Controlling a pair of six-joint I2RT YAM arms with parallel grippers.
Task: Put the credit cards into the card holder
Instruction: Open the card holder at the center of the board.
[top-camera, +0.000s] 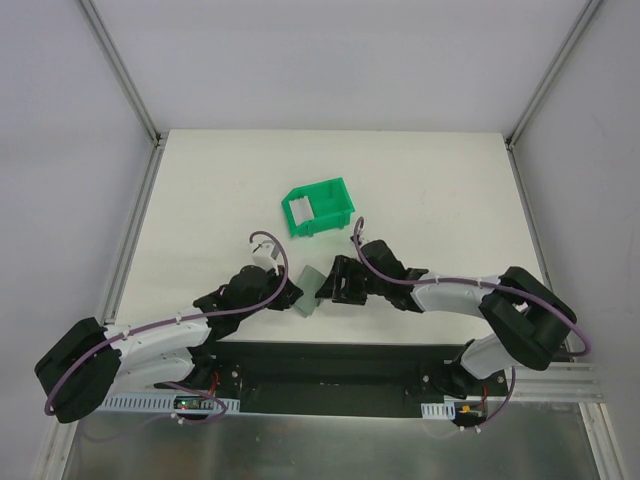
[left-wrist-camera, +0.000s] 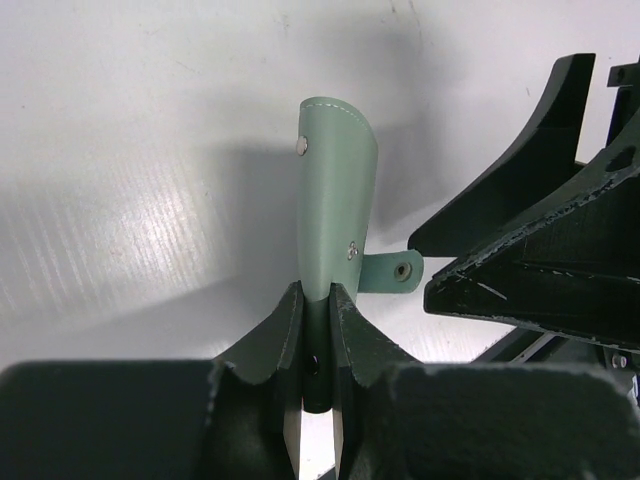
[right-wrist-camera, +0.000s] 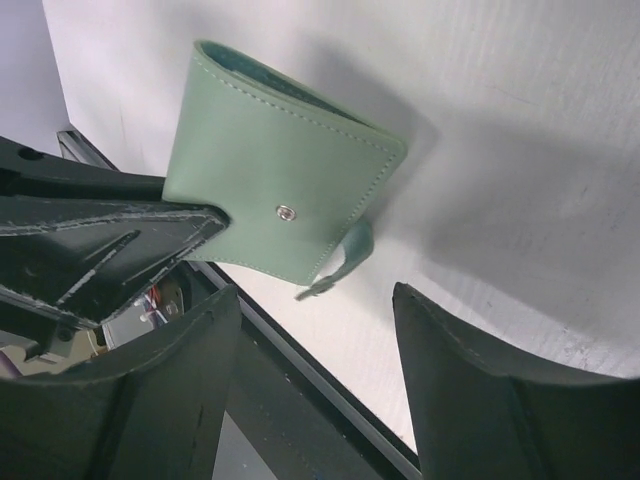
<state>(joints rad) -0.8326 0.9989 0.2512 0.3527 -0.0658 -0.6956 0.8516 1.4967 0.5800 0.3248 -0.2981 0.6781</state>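
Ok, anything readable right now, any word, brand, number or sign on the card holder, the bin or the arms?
No readable text in any view.
Card holder: plain, only stitching and a metal snap; no print on the faces shown.
Bin: no label seen; white piece inside is too small to read.
Boards at the arm bases: too small to read.
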